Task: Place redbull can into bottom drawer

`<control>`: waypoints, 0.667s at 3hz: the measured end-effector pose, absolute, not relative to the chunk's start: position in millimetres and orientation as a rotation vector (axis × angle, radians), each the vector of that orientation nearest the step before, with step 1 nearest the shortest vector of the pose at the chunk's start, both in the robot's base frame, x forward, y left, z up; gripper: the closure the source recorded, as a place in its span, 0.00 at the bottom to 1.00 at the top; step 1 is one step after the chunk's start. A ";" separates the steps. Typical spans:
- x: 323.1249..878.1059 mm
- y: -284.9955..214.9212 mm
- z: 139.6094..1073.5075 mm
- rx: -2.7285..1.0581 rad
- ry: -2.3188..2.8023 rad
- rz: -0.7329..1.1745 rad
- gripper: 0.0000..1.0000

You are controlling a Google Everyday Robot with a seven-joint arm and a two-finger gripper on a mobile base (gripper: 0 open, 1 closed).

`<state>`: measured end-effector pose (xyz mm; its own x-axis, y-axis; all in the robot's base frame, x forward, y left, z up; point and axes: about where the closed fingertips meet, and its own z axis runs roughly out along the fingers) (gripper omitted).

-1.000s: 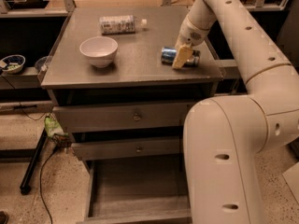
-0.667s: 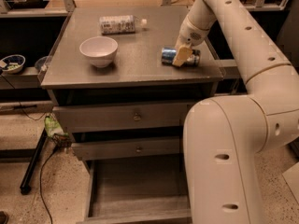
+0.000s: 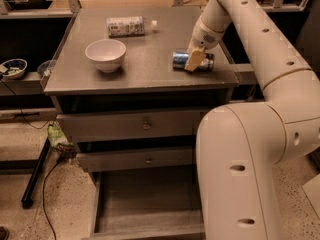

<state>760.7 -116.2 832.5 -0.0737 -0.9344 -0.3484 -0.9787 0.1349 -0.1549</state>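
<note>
While the redbull can [image 3: 179, 60] is lying on its side at the worktop's [image 3: 150, 71] right edge, the gripper [image 3: 196, 61] is bearing down on it (jaws' state: cannot tell); the bottom drawer [image 3: 145, 204] is standing open below.

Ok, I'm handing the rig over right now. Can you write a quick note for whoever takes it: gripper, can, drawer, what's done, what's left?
Gripper: down at the redbull can, right side of the cabinet top; grasp not confirmed.
Redbull can: lying on its side on the cabinet top.
Bottom drawer: pulled open, right part hidden by the arm.
Done: drawer open, gripper at the can.
Left: confirm the grasp, lift, carry the can down, release it in the drawer.
</note>
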 end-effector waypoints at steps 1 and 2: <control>762.8 -114.0 831.2 -1.830 2.059 0.181 1.00; 759.5 -119.6 856.9 -1.802 2.041 0.151 1.00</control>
<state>759.5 -119.6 856.9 -0.0788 -0.9249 -0.3719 -0.9696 0.1578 -0.1868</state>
